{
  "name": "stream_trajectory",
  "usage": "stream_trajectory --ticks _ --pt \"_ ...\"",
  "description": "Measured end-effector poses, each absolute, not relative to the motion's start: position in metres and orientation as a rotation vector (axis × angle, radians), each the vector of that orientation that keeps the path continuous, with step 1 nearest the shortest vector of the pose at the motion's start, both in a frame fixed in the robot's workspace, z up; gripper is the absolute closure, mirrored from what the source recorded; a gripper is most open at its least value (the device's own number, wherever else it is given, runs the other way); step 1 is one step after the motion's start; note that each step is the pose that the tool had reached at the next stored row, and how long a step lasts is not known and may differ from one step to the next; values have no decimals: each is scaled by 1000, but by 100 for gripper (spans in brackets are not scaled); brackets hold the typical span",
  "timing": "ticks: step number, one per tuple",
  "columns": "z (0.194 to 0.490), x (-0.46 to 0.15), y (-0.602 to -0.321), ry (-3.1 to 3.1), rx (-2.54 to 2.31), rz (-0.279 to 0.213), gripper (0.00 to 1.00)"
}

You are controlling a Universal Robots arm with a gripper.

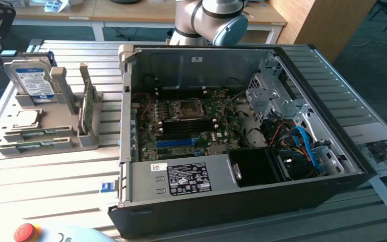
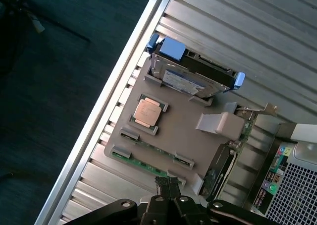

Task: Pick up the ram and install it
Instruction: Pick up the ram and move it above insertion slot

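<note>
- Two slim green memory sticks lie on edge in clip slots along one side of a gray parts holder [image 2: 178, 128] [image 1: 86, 142]. The one at the holder's outer edge looks to be the ram [image 2: 141, 164] [image 1: 30, 147], with the second stick [image 2: 158, 148] just beside it.
- The ram sits in its slot, not yet lifted and well apart from the open computer case [image 1: 247, 212].
- The case lies on its side with the motherboard [image 1: 187, 126] facing up, likely so that its slots can be reached from above.
- A hard drive [image 2: 193, 79] [image 1: 32, 78] stands upright in the holder, a processor chip [image 2: 147, 112] lies flat in a recess, and a green card [image 1: 84, 101] stands on edge. Each has a fitted seat, probably to keep parts at known spots.
- The gripper [image 2: 168, 207] hangs above the holder, close to the stick slots. Its jaws are together.
- A slatted metal desk [image 1: 46, 186] carries the holder and the case.
</note>
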State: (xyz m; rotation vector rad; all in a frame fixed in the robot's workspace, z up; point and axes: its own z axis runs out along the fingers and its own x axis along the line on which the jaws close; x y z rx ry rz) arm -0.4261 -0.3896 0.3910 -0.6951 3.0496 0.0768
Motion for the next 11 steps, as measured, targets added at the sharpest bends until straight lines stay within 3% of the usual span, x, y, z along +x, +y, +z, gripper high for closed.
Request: stream_trajectory --ticks 11 --pt "391 -426 -391 2997 -907 78 90"
